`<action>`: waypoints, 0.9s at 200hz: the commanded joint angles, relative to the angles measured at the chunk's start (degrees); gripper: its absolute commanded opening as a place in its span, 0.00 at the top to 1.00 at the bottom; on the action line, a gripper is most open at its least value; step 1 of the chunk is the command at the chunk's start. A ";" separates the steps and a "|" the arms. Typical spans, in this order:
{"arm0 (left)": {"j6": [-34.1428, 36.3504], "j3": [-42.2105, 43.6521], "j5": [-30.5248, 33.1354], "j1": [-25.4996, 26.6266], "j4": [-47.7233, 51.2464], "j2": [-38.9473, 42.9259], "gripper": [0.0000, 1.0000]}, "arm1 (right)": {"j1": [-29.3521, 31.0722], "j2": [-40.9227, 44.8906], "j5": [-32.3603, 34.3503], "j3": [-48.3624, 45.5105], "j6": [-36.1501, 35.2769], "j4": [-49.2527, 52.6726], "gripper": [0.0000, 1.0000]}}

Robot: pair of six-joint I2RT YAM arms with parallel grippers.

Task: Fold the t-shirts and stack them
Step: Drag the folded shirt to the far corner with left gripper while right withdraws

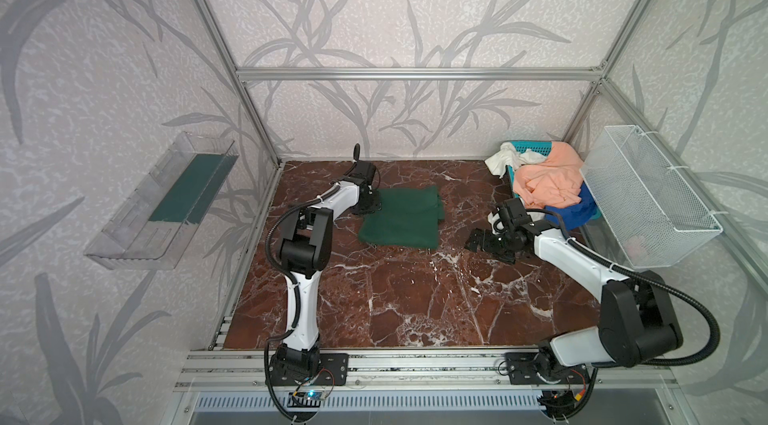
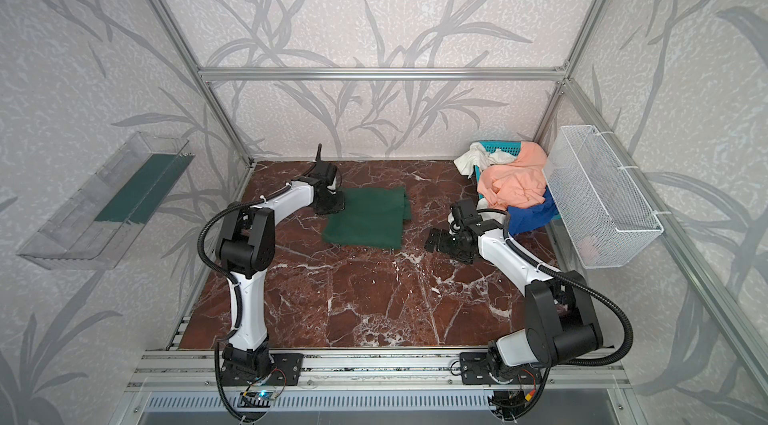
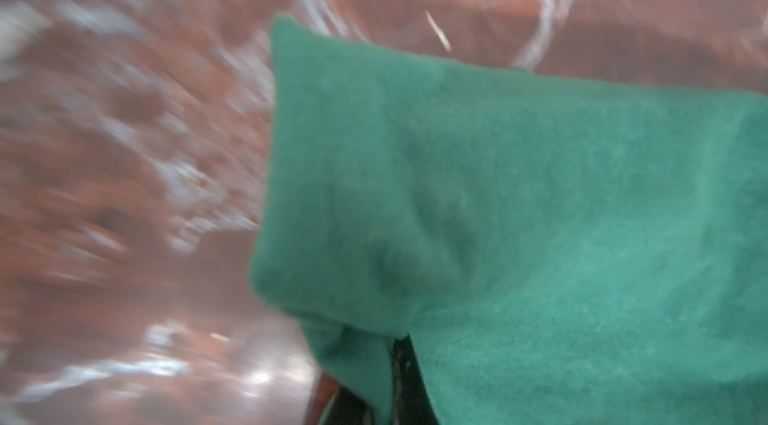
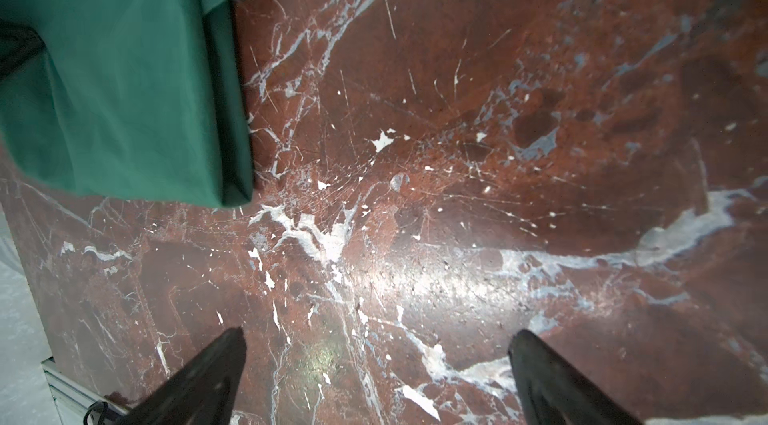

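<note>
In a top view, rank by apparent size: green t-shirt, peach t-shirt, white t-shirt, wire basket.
Largest to smallest:
white wire basket (raised, nearer the camera, so possibly exaggerated)
green t-shirt
peach t-shirt, crumpled
white t-shirt, partly hidden

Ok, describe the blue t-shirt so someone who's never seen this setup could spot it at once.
On the red marble table, look to the far right corner, where a teal slotted basket sits beside a white wire-mesh basket. The blue t-shirt bulges from the teal basket's near end, beneath the peach-orange t-shirt. It is the only royal blue cloth there.
</note>
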State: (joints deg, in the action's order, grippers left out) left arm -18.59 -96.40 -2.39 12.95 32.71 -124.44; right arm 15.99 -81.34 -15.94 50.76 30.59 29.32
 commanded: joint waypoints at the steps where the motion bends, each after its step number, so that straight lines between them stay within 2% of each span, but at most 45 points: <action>1: 6.81 -8.73 2.70 -2.40 8.94 -4.29 1.00 | -0.17 3.62 -0.32 -1.95 -0.43 -2.31 0.01; 26: 11.62 -23.05 3.92 -4.85 18.44 -11.55 1.00 | -0.26 5.30 1.39 -4.01 -1.08 -3.63 0.01; 46: 13.52 -32.11 3.27 -7.29 22.27 -16.55 1.00 | -1.01 6.07 2.29 -4.90 -1.89 -3.57 0.01; 73: 16.31 -41.32 7.06 -10.16 25.40 -21.67 1.00 | -1.82 8.02 2.59 -6.27 -2.59 -3.42 0.01; 125: 25.07 -43.75 9.18 -15.11 17.10 -24.49 1.00 | -3.06 13.67 5.39 -10.88 -3.22 -3.46 0.01; 154: 30.71 -46.11 12.88 -17.64 14.77 -26.02 1.00 | -3.08 17.84 6.40 -14.90 -1.77 -5.77 0.01; 180: 31.42 -46.23 14.01 -20.25 10.62 -26.54 1.00 | -3.15 20.75 7.02 -18.22 0.11 -9.64 0.01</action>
State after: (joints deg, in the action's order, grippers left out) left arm 8.21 -140.55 8.62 -5.13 47.68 -149.84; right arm 13.06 -63.07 -10.50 34.70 28.93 23.33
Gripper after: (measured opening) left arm 0.058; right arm 0.991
